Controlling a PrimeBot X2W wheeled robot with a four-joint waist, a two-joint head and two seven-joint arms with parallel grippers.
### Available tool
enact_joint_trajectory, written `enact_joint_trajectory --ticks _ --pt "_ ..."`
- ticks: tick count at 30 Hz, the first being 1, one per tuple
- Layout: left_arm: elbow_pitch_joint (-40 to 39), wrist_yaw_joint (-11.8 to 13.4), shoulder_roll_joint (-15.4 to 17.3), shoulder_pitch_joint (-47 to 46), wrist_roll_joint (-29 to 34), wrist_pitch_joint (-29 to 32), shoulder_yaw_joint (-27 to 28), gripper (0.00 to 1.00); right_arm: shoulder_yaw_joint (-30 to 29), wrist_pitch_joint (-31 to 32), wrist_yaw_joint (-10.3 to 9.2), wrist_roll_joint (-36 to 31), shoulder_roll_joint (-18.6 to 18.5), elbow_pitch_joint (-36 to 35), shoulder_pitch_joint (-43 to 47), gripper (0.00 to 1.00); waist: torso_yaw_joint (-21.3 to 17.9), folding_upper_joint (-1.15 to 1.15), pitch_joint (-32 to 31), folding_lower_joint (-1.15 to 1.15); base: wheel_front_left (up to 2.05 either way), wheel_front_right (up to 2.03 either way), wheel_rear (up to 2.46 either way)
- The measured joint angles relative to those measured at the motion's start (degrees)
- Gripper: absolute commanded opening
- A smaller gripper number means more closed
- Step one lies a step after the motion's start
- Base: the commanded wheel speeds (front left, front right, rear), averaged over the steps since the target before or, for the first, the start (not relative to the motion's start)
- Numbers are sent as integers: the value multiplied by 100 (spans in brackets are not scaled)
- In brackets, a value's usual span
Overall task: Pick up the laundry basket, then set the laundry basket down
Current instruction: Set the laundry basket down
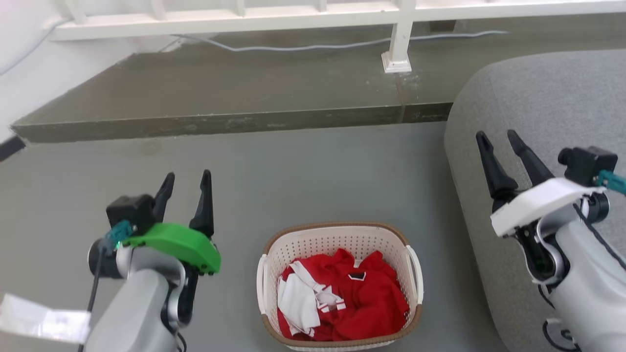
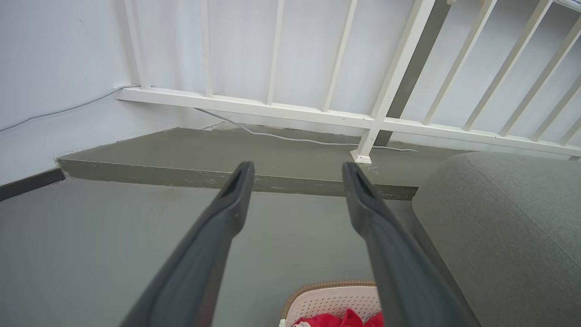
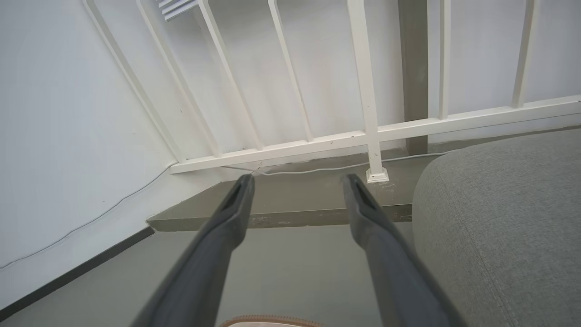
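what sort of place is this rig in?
Probably a home living area: grey fabric sofa, white railing on a raised step, and a laundry basket of red clothes on the floor.

Open floor [image 1: 293, 171] ahead of the left gripper [image 1: 188, 174], and clear between it and the laundry basket [image 1: 337, 226]. Grey sofa [image 1: 533, 93] sits under the right gripper [image 1: 496, 133], leaving a narrow gap to the basket. Raised step [image 1: 220, 122] and railing [image 1: 401, 44] farther ahead.
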Motion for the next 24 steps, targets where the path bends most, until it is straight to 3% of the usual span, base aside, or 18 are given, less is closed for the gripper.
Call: enact_joint_trajectory --ticks 9,24 --pt "-602 87 -10 536 548 0 270 100 -302 -1 -52 -409 111 -428 515 100 33 0 -79 0 0 0 0" --pt "-1212 92 -214 1237 943 0 606 100 -747 0 -21 -913 383 -833 1108 100 35 0 -54 0 0 0 0"
